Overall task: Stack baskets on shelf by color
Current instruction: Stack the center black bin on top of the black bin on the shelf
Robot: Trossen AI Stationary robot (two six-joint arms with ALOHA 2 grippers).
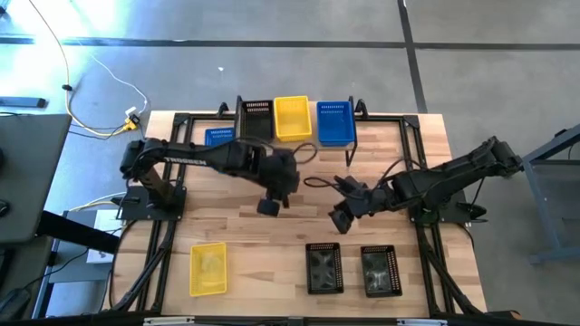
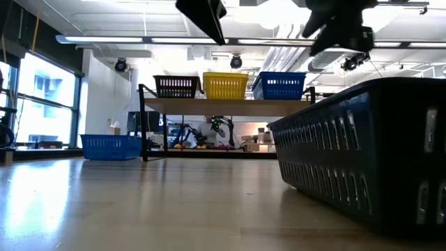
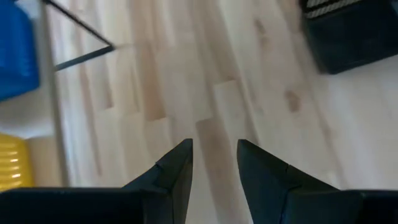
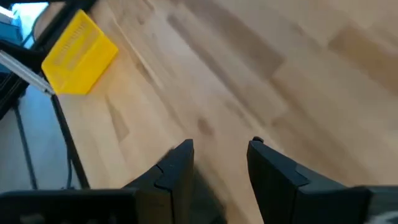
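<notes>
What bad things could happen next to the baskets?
The two black baskets lie close together, so grabbing one might bump the other. The left gripper and right gripper hang near each other with open jaws and may collide. Stacking could nudge the blue basket off the shelf.

Robotics lab, concrete floor [image 1: 272, 63] (cables [image 1: 100, 100]), ceiling ducts [image 2: 209, 52]

txt: "TROSSEN" | on: left arm [image 1: 195, 157], upper link | view: high | other txt: none legible
</notes>
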